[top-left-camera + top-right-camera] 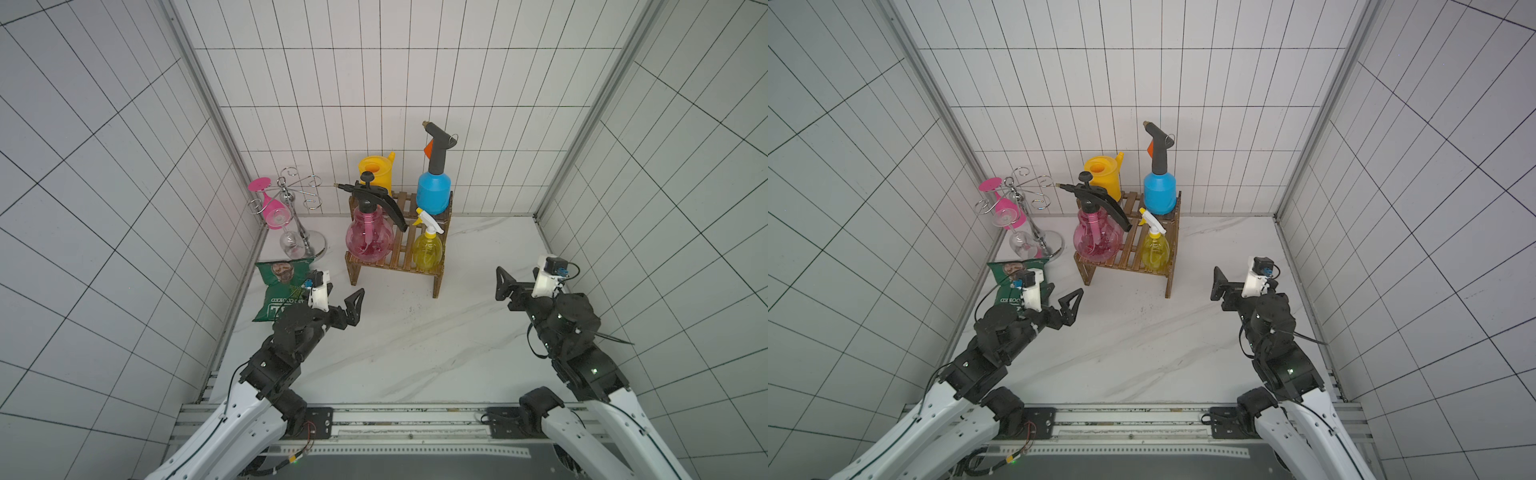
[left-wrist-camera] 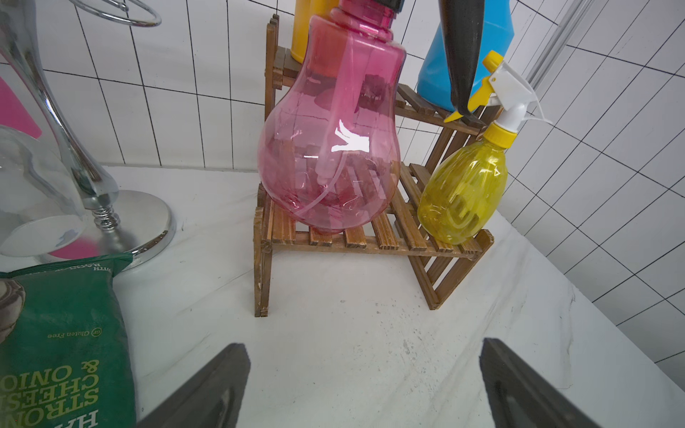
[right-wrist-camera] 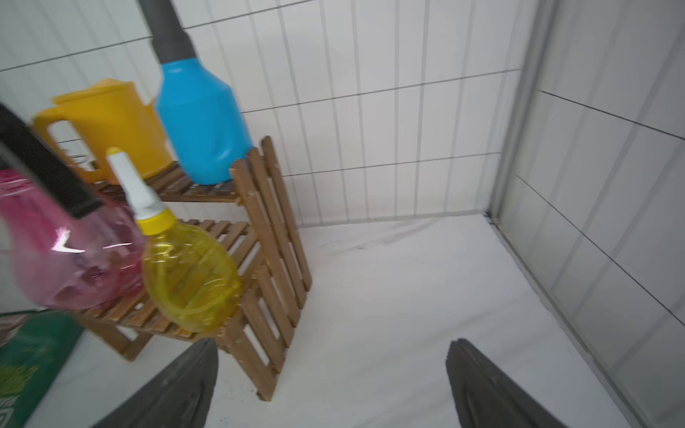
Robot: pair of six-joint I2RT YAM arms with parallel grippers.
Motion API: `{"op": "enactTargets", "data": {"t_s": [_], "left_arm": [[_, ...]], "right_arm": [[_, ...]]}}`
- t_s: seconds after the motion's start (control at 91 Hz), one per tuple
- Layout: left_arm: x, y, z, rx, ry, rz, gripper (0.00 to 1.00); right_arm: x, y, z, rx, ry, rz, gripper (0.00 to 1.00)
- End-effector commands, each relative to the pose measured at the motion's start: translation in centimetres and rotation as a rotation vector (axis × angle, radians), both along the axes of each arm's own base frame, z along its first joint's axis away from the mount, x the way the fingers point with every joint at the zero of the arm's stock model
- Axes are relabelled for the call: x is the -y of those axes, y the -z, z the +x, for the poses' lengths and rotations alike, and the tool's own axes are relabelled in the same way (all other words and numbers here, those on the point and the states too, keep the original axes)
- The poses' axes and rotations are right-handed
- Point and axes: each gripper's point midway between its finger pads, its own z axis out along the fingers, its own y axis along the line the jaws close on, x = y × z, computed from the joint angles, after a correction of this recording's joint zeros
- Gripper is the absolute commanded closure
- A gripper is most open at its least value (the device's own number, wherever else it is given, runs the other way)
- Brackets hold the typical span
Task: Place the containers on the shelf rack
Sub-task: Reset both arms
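In both top views the dark-brown shelf rack [image 1: 401,249] stands at the back wall. On its upper tier are the yellow watering can [image 1: 376,174] and the blue bottle [image 1: 433,193] with a tall grey sprayer. The lower tier carries the round pink sprayer [image 1: 370,239] and the small yellow trigger bottle [image 1: 428,249]. All four stand upright. My left gripper [image 1: 355,309] hovers open in front of the rack's left leg, holding nothing. Right of the rack, my right gripper [image 1: 503,291] is open and empty too. The wrist views show bare tabletop between both pairs of fingers [image 2: 222,378] [image 3: 478,378].
A chrome glass stand [image 1: 291,208] with a hanging pink wine glass [image 1: 272,210] and a clear glass [image 1: 291,243] stands left of the rack. A green crisp bag [image 1: 284,291] lies beside my left wrist. Tiled walls close three sides of the white marble tabletop [image 1: 415,340].
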Motion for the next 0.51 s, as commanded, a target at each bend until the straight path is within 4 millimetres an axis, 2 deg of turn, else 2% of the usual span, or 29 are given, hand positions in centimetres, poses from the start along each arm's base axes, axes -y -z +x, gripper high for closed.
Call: {"op": "enactTargets", "data": {"t_s": [0.0,0.121,0.253,0.33,0.407,0.495], "left_arm": [[-0.5,0.4,0.4,0.005,-0.029,0.022,0.02],[-0.6,0.7,0.5,-0.006,-0.038,0.038,0.02],[-0.8,0.7,0.4,-0.01,-0.044,0.046,0.02],[-0.9,0.6,0.3,-0.007,-0.041,0.052,0.02],[-1.0,0.3,0.1,0.001,-0.042,0.058,0.02],[-1.1,0.2,0.1,0.004,-0.045,0.071,0.02]], "right_arm": [[7.0,3.5,-0.6,0.012,0.377,0.057,0.01],[10.0,7.5,-0.2,0.03,0.493,0.122,0.01],[12.3,11.6,1.6,-0.052,0.566,0.126,0.01],[13.1,12.8,3.0,-0.093,0.588,0.135,0.01],[12.7,12.1,5.5,-0.052,0.535,0.102,0.01],[12.5,13.5,8.2,-0.112,0.501,-0.01,0.01]]}}
